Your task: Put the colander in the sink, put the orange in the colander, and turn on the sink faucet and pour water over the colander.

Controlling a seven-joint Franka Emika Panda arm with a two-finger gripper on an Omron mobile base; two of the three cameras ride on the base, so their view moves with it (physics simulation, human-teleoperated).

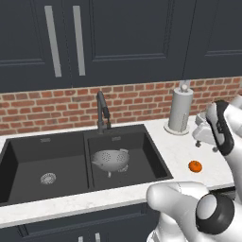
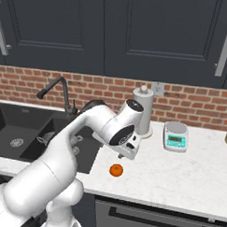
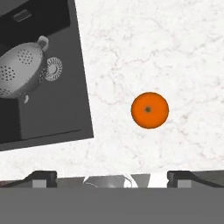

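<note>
Your gripper (image 3: 112,177) hangs above the orange (image 3: 149,110) with its jaws spread wide and empty. The orange sits on the counter (image 3: 175,52), stem dimple facing up. The colander (image 1: 110,160) stands upright in the sink (image 1: 151,146), right basin.

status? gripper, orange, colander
Gripper open, empty, above the orange. Orange alone on the counter, right of the sink. Colander already in the right basin. Nothing in the way.
</note>
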